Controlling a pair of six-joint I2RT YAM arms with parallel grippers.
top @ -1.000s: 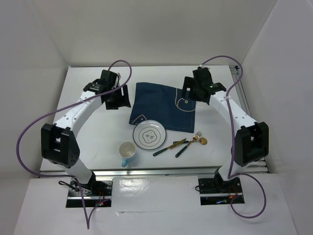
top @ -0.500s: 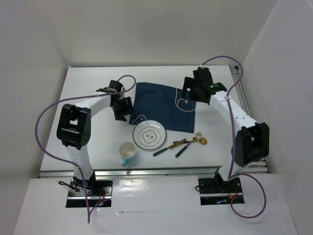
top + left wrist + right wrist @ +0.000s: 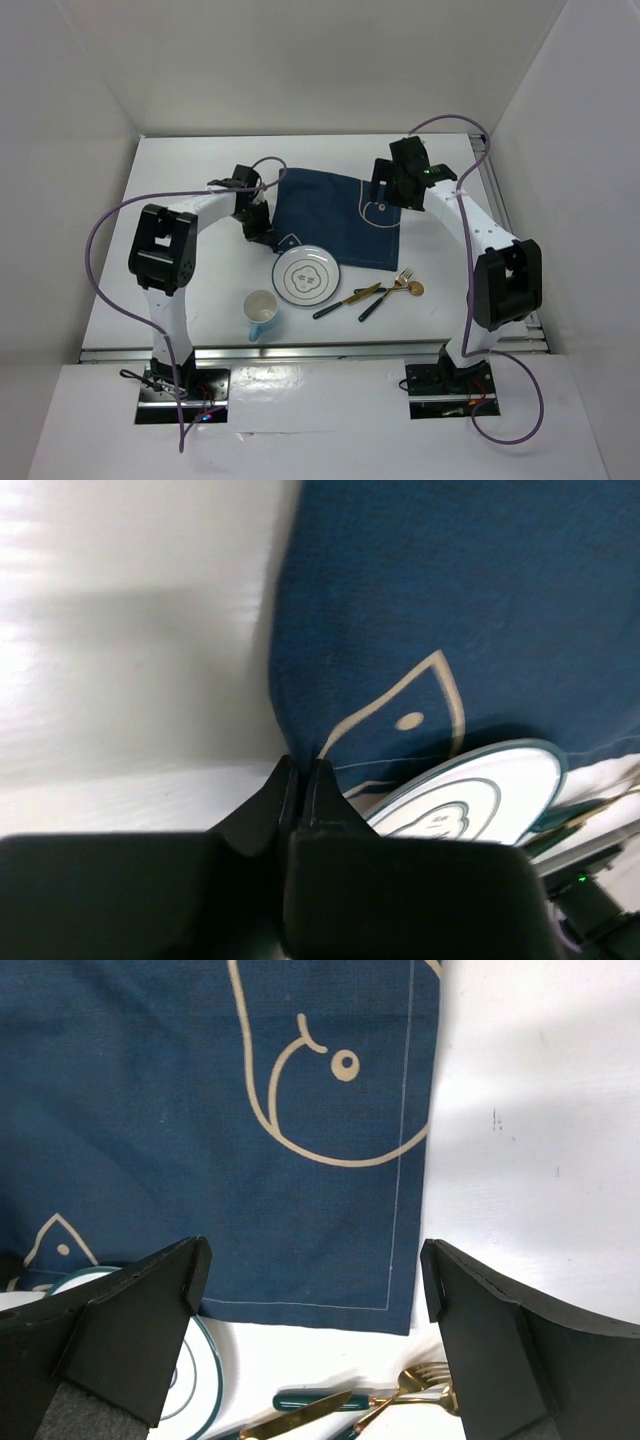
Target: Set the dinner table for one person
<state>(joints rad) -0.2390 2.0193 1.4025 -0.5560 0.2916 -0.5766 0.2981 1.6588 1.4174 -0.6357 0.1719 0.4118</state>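
— Where did we see the dinner table [image 3: 190, 180]?
— Spread white beneath both arms, carrying everything. A navy placemat [image 3: 335, 215] lay on its far middle, slightly askew, and a plate [image 3: 306, 275] overlapped the mat's near left corner.
— And closer to the arm bases?
— A cup [image 3: 262, 310] stood left of the plate. The cutlery [image 3: 375, 295] lay in a loose cluster to its right, on bare table.
— The grippers?
— We found the left gripper [image 3: 301, 770] with fingers pressed together, tips at the mat's left edge; we could not tell whether cloth was pinched. The right gripper [image 3: 315, 1290] hung spread wide above the mat's far right corner, holding nothing.
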